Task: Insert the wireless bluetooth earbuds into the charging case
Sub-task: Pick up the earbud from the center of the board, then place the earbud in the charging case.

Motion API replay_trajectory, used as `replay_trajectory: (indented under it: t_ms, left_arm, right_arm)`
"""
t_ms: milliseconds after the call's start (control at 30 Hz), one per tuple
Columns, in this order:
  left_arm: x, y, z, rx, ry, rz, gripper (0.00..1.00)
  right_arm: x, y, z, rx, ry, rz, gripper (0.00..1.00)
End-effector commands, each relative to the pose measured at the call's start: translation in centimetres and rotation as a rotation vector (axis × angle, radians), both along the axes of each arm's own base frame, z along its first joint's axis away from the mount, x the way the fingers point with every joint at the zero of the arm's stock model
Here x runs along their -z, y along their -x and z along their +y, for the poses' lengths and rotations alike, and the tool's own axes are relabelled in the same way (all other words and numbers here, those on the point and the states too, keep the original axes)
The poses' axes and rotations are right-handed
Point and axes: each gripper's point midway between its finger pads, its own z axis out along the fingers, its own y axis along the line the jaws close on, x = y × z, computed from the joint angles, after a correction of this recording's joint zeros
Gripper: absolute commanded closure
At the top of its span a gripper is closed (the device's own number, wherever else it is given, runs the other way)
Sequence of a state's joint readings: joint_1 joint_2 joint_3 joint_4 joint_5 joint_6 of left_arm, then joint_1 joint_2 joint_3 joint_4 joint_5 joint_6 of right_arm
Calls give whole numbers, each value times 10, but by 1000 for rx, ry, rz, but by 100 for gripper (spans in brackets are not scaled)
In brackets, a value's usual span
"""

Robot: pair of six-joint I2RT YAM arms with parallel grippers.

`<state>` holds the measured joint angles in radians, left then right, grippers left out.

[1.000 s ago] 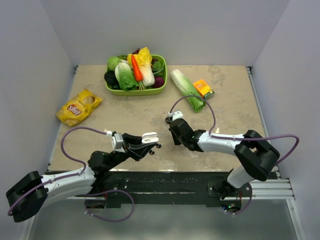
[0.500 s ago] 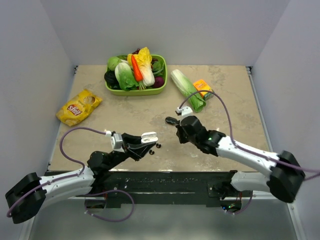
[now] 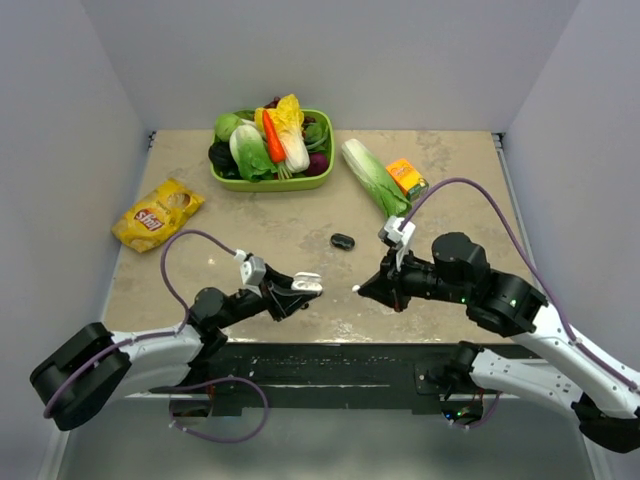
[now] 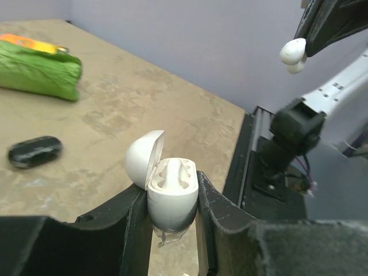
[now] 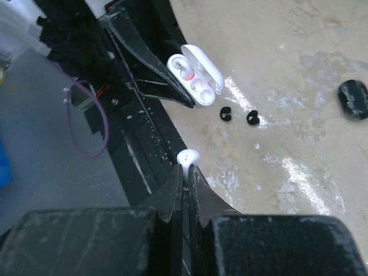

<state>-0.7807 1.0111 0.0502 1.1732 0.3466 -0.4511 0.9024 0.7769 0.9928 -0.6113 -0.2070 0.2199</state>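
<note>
My left gripper (image 3: 300,288) is shut on the white charging case (image 3: 303,282), held upright with its lid open. In the left wrist view the case (image 4: 172,192) sits between my fingers and one well holds a white earbud, the other looks empty. My right gripper (image 3: 360,290) is shut on a white earbud (image 5: 188,156) at its fingertips, above the table's near edge and to the right of the case. That earbud also shows in the left wrist view (image 4: 293,53). Two black earbuds (image 5: 225,114) (image 5: 252,118) lie on the table beside the case. The second white earbud is in the case.
A closed black case (image 3: 343,241) lies mid-table, also in the left wrist view (image 4: 34,151). A green basket (image 3: 268,184) of vegetables stands at the back. A chip bag (image 3: 158,213) is at left. A lettuce (image 3: 375,180) and an orange box (image 3: 407,178) are at back right.
My right arm has risen and swung back from the black case toward the near edge, now holding a white earbud. My left gripper has shifted slightly with the open case.
</note>
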Motion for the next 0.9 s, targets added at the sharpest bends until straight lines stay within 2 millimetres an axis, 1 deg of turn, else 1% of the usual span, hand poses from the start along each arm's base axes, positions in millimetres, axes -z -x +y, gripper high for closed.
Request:
replay_trajectory:
  t_ms: [0, 100, 133, 167, 267, 300, 400, 467, 600, 867]
  left_arm:
    - [-35, 36, -13, 233, 104, -82, 100]
    - [-46, 52, -17, 335, 139, -100, 100]
    - [-48, 55, -18, 355, 144, -98, 100]
    - [-48, 61, -19, 393, 139, -106, 100]
    - [-49, 69, -25, 454, 132, -126, 100]
    - [-53, 72, -25, 467, 142, -150, 100]
    - [-55, 77, -29, 489, 143, -174, 100]
    - [-56, 80, -30, 506, 142, -187, 100]
    - [-67, 86, -30, 532, 178, -222, 100]
    - [-84, 92, -26, 530, 226, -285, 100]
  right_arm:
    - [-7, 38, 6, -215, -40, 22, 100]
    - [-4, 42, 12, -263, -52, 30, 100]
    - [-1, 42, 15, -271, -51, 38, 100]
    - [-1, 43, 17, -281, -61, 43, 100]
    - [-3, 45, 26, -311, -96, 50, 100]
    - [-2, 44, 28, -316, -95, 51, 100]
    - [-1, 47, 33, -346, -107, 62, 100]
    - [4, 50, 36, -364, -101, 79, 100]
    - [15, 51, 40, -371, -77, 98, 100]
    - [28, 53, 41, -366, -54, 120, 100]
